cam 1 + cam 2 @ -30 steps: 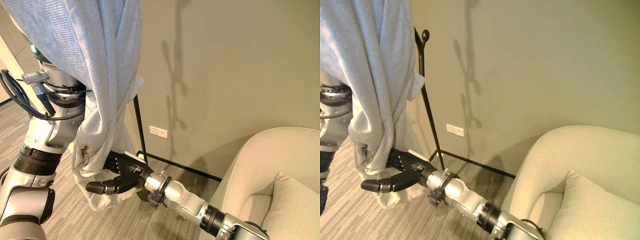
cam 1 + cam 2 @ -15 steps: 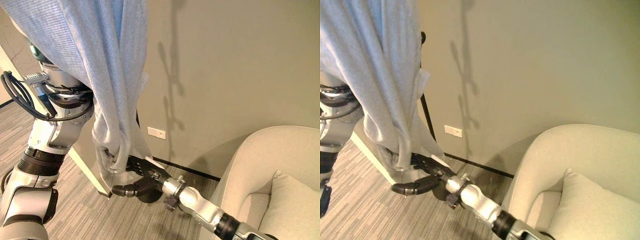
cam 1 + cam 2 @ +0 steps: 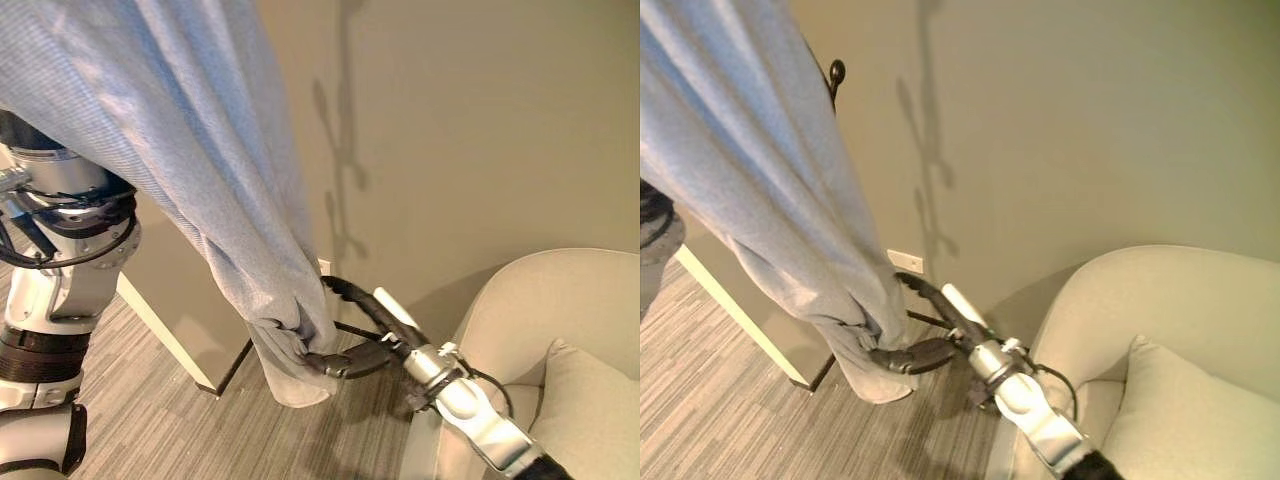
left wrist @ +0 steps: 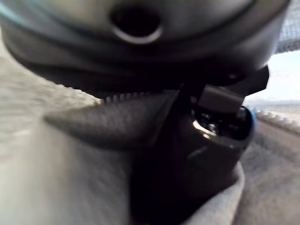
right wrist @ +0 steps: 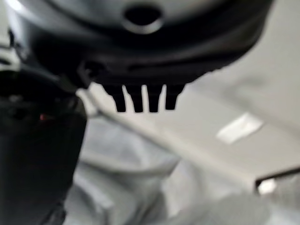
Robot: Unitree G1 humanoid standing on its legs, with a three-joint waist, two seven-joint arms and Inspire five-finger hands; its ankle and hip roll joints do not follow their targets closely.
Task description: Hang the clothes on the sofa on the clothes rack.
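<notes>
A light grey-blue garment [image 3: 200, 160] hangs from the upper left and stretches slantwise down to the middle of the left eye view. My left hand [image 4: 187, 154] is held high, its thumb pressed into the grey cloth that wraps round it. My right hand [image 3: 352, 360] is at the garment's lower end, its fingers [image 3: 908, 357] and thumb open. The clothes rack's black pole with a knob [image 3: 836, 72] stands just behind the garment by the wall.
A beige sofa [image 3: 570, 300] with a pale cushion [image 3: 590, 400] stands at the right, close behind my right arm. The wall carries a white outlet [image 3: 905, 262]. A pale wall corner strip [image 3: 160, 340] runs down to the striped carpet [image 3: 150, 430].
The camera has barely shifted. My right hand stayed open at the hem, and moved right. The garment now stretches slantwise instead of hanging straight.
</notes>
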